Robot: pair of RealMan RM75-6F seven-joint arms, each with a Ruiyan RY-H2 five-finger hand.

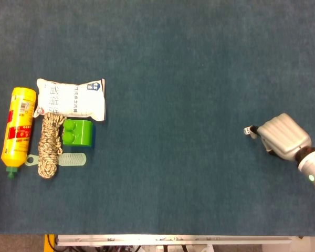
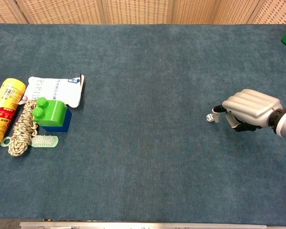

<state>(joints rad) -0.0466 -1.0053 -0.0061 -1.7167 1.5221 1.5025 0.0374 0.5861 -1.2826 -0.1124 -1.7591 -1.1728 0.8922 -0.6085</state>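
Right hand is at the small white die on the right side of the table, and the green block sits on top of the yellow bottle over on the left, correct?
Not quite. The green block is not on the yellow bottle; the head view shows it apart from it, right of the rope, below the white packet. The right hand is indeed at the die.

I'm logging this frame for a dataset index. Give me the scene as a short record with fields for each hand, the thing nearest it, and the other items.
right hand: fingers curled, at the right of the table
near it: small white die at its fingertips; whether they touch cannot be told
left hand: not in view
left cluster: yellow bottle, white packet, rope bundle, green block, pale brush
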